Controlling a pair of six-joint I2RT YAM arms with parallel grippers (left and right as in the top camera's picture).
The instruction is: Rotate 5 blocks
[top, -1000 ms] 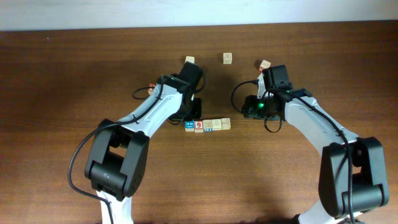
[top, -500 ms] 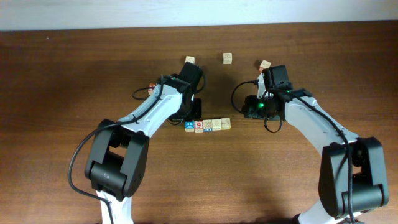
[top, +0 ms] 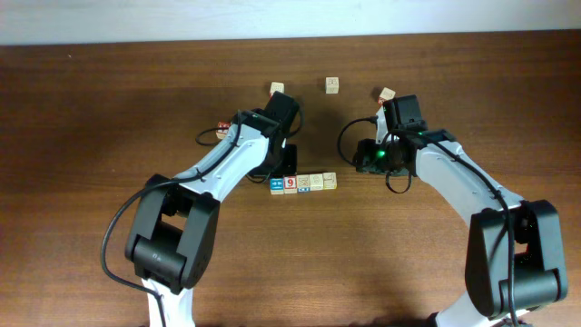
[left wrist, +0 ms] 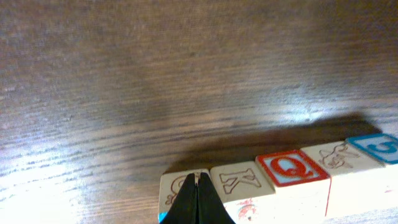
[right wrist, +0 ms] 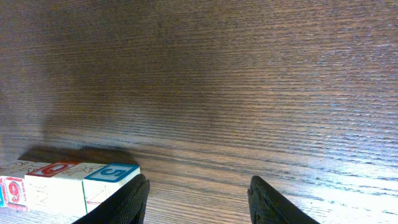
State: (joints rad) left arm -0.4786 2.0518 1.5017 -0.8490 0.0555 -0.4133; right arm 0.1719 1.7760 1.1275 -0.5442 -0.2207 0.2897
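Five blocks (top: 303, 183) sit in one tight row at mid-table, with both grippers low beside them.

Seen from overhead, the row runs from 9 to 3 o'clock with faces touching: blue-faced cube at the 9 o'clock end, red "9" next, then three more. The left gripper (left wrist: 197, 198) has its jaws pressed together with nothing between them. Its tips are over the seam between the end block and its neighbour; I cannot tell whether they touch. The right gripper (right wrist: 200, 200) stands well apart at the row's 3 o'clock, jaws partly spread and empty over bare wood. The table (top: 109, 109) is bare and wide at the row's 6 o'clock, and its far edge lies at 12. There are four loose cubes: three pale (top: 332, 85) toward 12 to 1 o'clock and one red-marked (top: 221, 127) at 10.
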